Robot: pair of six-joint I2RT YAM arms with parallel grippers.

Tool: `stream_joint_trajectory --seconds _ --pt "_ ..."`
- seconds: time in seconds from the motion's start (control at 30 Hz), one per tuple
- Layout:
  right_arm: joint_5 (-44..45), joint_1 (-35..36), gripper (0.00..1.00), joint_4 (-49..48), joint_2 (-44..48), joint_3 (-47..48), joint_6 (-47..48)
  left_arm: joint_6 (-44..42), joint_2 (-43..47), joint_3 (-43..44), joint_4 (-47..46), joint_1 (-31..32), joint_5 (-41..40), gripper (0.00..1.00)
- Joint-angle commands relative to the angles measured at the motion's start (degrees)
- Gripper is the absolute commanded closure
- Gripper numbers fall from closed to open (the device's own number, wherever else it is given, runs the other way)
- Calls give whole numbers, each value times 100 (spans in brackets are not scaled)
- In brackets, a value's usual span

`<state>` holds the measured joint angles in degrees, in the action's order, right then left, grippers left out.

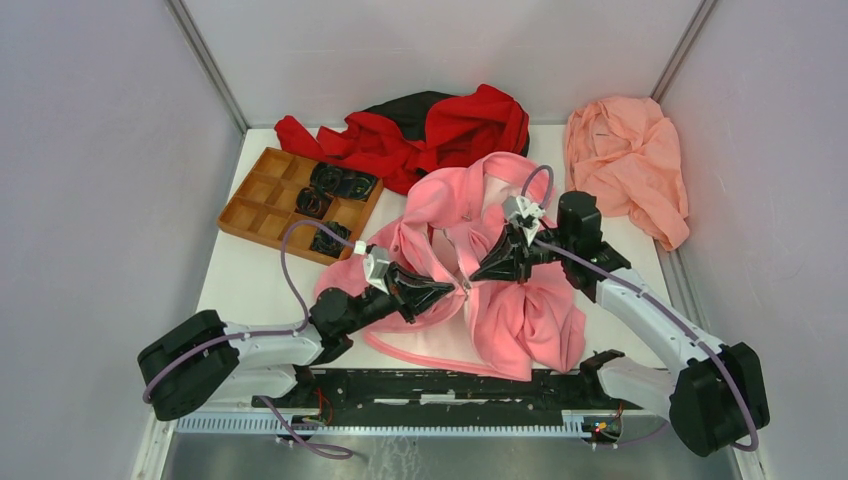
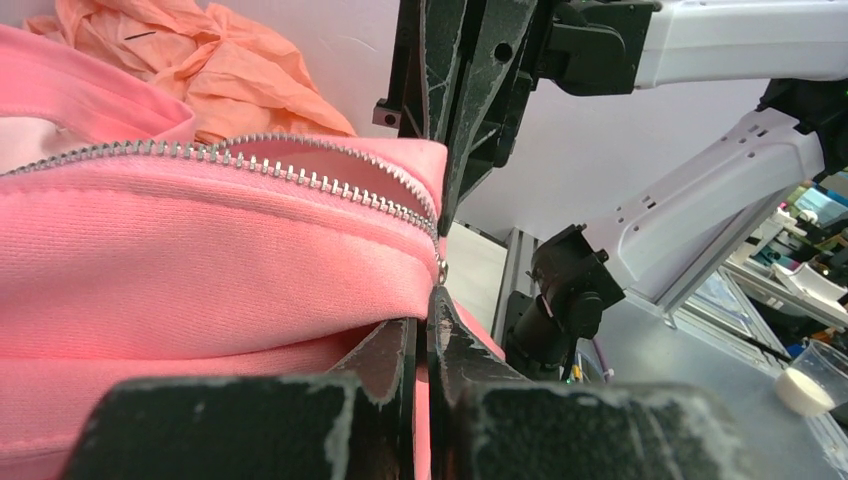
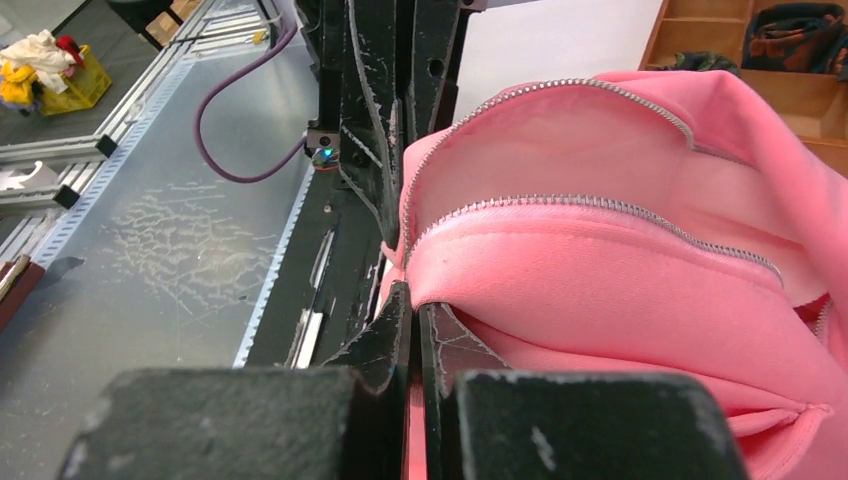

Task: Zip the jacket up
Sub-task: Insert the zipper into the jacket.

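Left gripper (image 1: 450, 291): fingers pressed together, clamped on a fold of the jacket (image 1: 525, 315) at its front edge. Right gripper (image 1: 477, 274): fingers likewise closed on the pink fleece. It faces the left one tip to tip, just beside it.

Jacket: crumpled at the middle of the table (image 1: 240, 280), just beyond the arm bases, with the pinched edge held up between the two grippers.

Zipper (image 3: 560, 203): undone. Its two rows of metal teeth bow apart and run together at the pinched spot. A small metal piece (image 2: 441, 268) sits where they meet, just above the left fingers.

Farther, left: wooden tray (image 1: 243, 215) with compartments, dark items (image 1: 340, 182) in several.

Far edge: red-and-black garment (image 1: 450, 130) heaped just behind the jacket. Peach cloth (image 1: 625, 165) at the far right, apart from the jacket.
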<state>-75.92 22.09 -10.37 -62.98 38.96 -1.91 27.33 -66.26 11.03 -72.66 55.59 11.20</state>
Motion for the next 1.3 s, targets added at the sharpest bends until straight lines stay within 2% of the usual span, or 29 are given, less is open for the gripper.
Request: stream_joint_trajectory --seconds 0.0,0.17,0.33,0.43,0.53,0.67,0.97,1.27 --pt "-100 170 100 747 -3 244 592 -494 73 267 -479 -15 292 98" --pt "-45 285 100 480 -39 202 287 -559 34 268 -704 -15 523 98" --pt "-134 307 100 646 -57 396 234 -778 163 220 -523 -18 591 98" --pt "-183 306 100 1361 -48 691 675 -1196 562 160 35 -18 521 98" --pt "-255 313 100 1476 -16 744 692 -1636 1064 148 784 -18 318 98" --pt "-364 312 100 1559 2 792 692 -1879 1469 155 1050 -18 302 98" --pt "-465 346 100 2447 4 1600 1141 -2034 1239 445 1106 -15 672 98" --pt "-322 352 100 2318 -4 1808 949 -1959 1330 836 1034 -17 997 98"
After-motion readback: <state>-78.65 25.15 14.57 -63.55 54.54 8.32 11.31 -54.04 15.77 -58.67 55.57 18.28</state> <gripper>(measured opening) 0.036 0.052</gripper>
